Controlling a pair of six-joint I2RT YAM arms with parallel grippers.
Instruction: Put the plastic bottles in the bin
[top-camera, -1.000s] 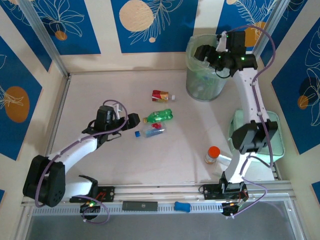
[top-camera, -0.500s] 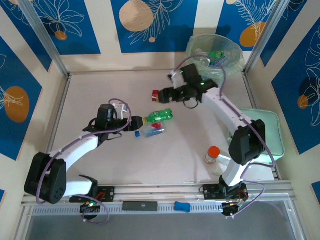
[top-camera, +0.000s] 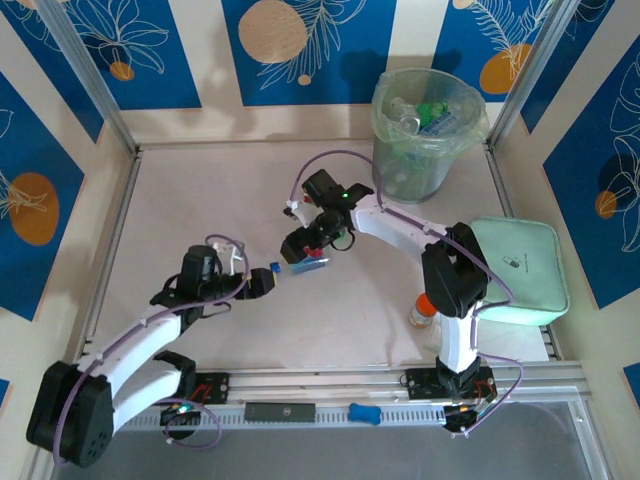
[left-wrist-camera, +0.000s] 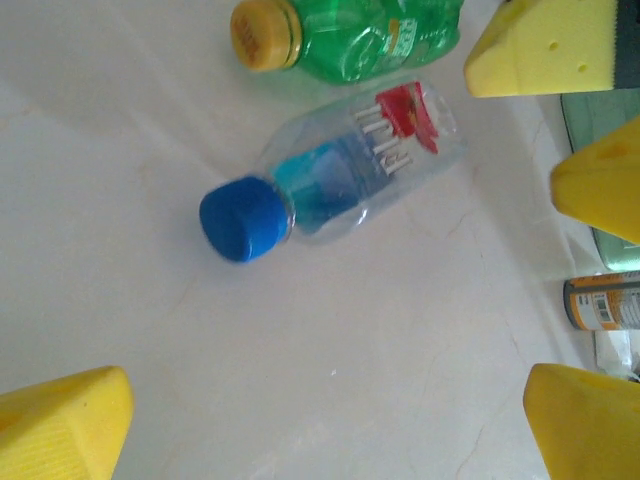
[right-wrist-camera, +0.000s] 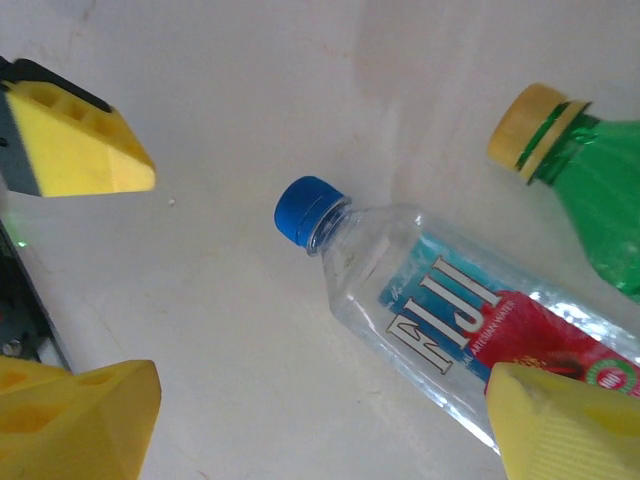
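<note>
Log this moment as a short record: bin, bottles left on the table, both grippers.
bin: upright, far right, bottles inside
table: blue-capped clear bottle on its side; green bottle beside it
left gripper: open, at the clear bottle's capped end
right gripper: open, low over the clear bottle

Mint-green tray (top-camera: 515, 262) far right; orange-capped container (top-camera: 424, 308) just beside it; small blue item (top-camera: 365, 413) at front

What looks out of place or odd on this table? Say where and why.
The left gripper and right gripper, both open, crowd one clear bottle lying on its side by the green bottle. Their yellow fingers stand close together and could collide.
</note>
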